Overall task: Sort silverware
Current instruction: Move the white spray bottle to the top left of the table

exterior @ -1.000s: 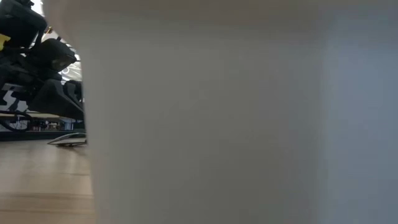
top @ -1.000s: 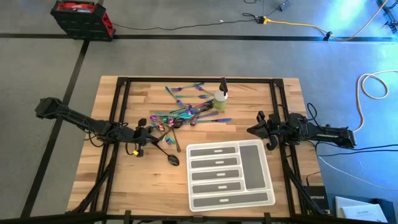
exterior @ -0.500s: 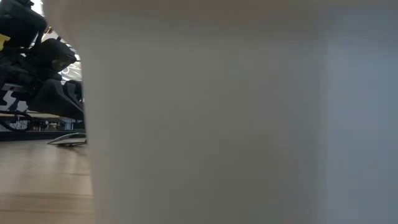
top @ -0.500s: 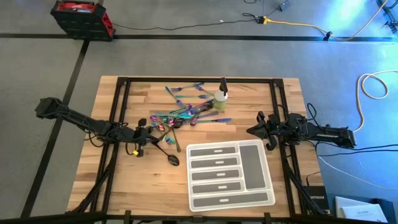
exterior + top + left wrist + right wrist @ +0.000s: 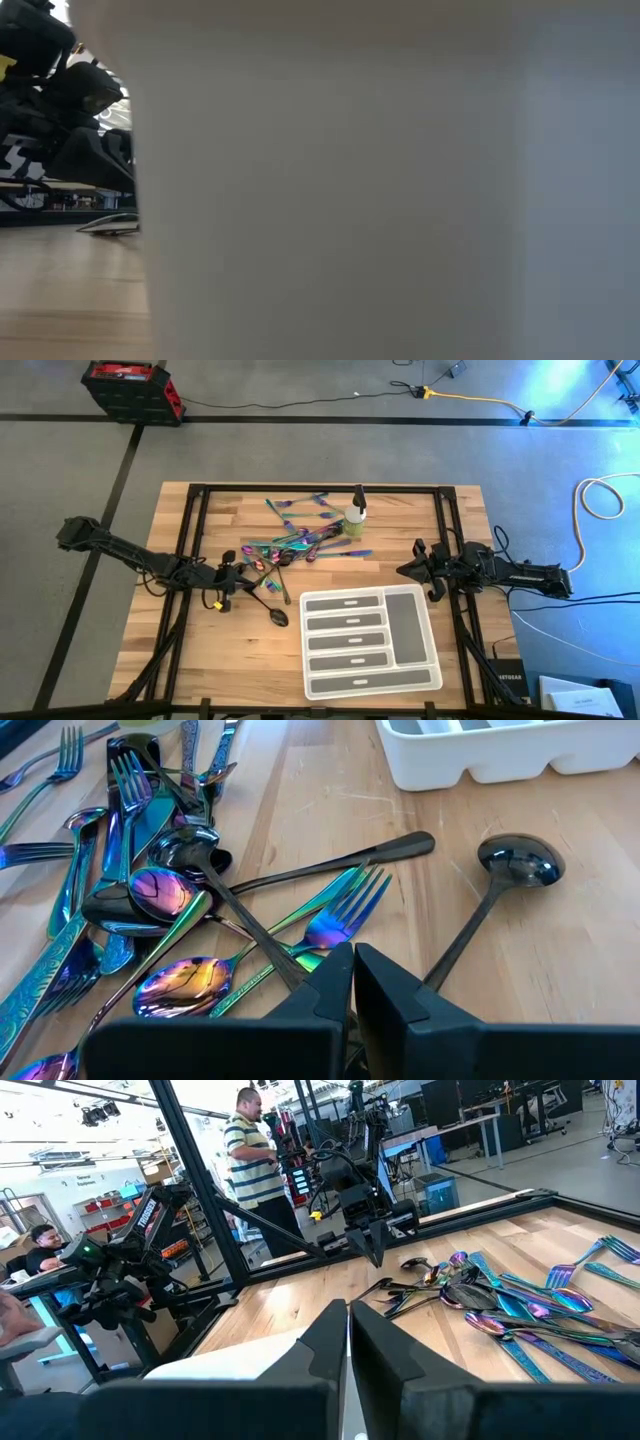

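So the left gripper sits low at the silverware heap mid-desk, jaws clenched on nothing I can see. Forks and spoons are so tangled that grabbing one probably drags its neighbours. Tray has no pieces in it; right gripper waits beside it, jaws clenched empty.

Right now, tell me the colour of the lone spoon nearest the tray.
Dark glossy black spoon, clearest in the left wrist view.

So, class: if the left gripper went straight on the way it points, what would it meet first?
The left gripper, shut, sits low at the silverware pile's edge. Probably the rainbow fork just ahead of its tips; depth is unclear.
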Robot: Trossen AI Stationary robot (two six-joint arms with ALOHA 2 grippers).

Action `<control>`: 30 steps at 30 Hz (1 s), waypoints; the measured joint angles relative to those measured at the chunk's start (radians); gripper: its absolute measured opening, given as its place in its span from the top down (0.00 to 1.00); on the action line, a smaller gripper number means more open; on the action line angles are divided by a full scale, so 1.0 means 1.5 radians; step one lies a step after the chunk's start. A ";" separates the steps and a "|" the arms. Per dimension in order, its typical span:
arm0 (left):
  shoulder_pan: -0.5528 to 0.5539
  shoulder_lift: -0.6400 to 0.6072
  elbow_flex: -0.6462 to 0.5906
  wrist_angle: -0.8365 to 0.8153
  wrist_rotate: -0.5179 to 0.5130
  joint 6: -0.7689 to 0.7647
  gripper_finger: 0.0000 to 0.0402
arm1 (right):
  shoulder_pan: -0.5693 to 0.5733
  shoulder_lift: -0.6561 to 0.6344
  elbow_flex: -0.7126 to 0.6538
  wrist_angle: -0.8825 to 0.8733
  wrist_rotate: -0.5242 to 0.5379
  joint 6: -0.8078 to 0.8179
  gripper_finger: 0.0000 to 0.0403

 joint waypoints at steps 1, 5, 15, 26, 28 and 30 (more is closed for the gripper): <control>0.000 0.000 0.000 0.000 0.000 0.000 1.00 | 0.000 0.000 0.000 0.000 0.000 0.000 1.00; 0.000 0.000 0.000 0.000 0.000 0.000 1.00 | 0.000 0.000 0.000 0.000 0.000 0.000 1.00; 0.000 0.000 0.000 0.000 0.000 0.000 1.00 | 0.000 0.000 0.000 0.000 0.000 0.000 1.00; 0.000 0.000 0.000 0.029 -0.010 0.101 1.00 | 0.000 0.000 0.000 0.000 0.000 -0.002 1.00; 0.000 0.000 0.000 0.022 -0.010 0.103 1.00 | 0.000 0.000 0.000 0.001 0.000 -0.002 1.00; 0.000 0.000 0.000 0.024 -0.010 0.109 1.00 | 0.000 0.000 0.000 0.001 0.000 -0.002 1.00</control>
